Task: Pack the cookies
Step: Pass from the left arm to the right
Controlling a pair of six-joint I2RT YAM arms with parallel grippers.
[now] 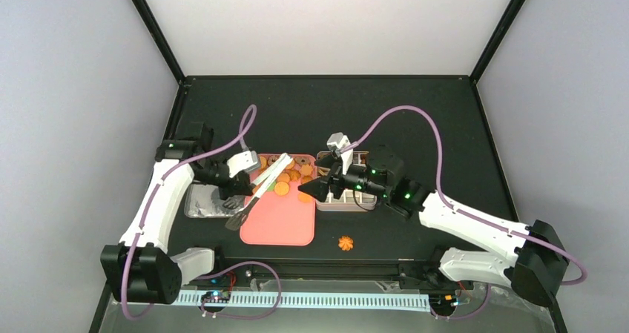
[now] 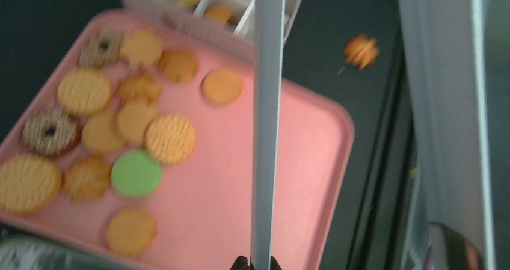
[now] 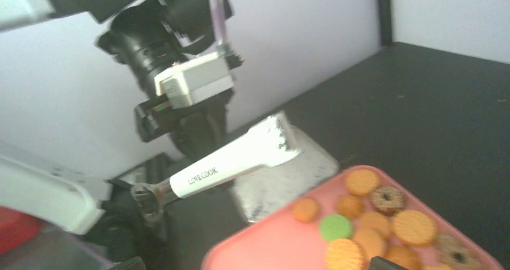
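Observation:
The cookies lie in a loose heap on the far part of the pink tray: orange rounds, flower shapes, two brown rings and a green one. One orange swirl cookie sits alone on the black table. My left gripper is shut on white-handled tongs, which reach out over the tray towards the white gridded tin. My right gripper hovers open at the tin's left edge, holding nothing. In the right wrist view the tongs and cookies show.
A silver foil tray lies left of the pink tray, under the left arm. The tin holds a few cookies in its compartments. The table's black front rail runs just in front of the loose cookie.

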